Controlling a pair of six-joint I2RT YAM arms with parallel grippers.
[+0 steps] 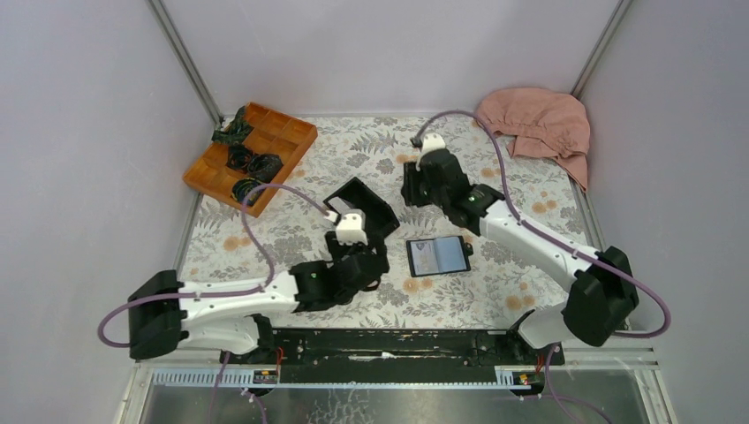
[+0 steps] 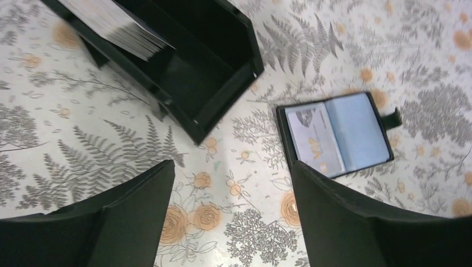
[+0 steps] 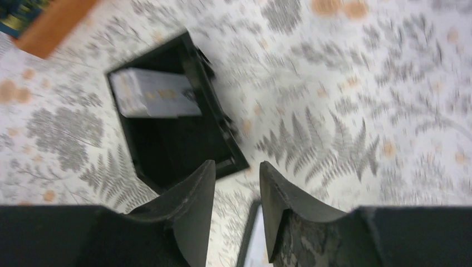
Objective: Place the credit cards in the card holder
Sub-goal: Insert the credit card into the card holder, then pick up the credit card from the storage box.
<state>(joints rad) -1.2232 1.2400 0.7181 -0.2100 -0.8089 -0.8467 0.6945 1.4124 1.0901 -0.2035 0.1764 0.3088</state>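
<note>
— What did the place look like?

— Grey walls closed in a table (image 1: 530, 177) spread with a fern-and-flower cloth. An orange tray (image 1: 283, 117) of dark bits sat at the far left corner, and a pink cloth (image 1: 539, 124) lay bunched at the far right.

— And the card holder?

— The card holder (image 2: 356, 130) lay open and flat on the cloth, near the middle and a little toward the right arm, with its blue-grey pockets up and its clasp tab (image 2: 394, 118) sticking out to one side. One pale card (image 2: 314, 136) showed on one half of it. I could not tell whether it was fully tucked into the pocket.

— The rest of the credit cards?

— The credit cards (image 2: 122, 28) stood stacked at one end of a black box (image 1: 371, 208), open-topped and sitting just left of the holder, apart from it.

— What was the left gripper doing?

— The left gripper (image 2: 232, 167) hung over bare cloth on the near side of the box, with the holder off to its right. Its jaws were spread wide and nothing was between them.

— And the right one?

— The right gripper (image 3: 237, 166) was up beyond the holder, looking down at the box. Its jaws were parted by a narrower gap and carried nothing. That view was blurred, but cloth and an edge of the holder showed through the gap.
</note>
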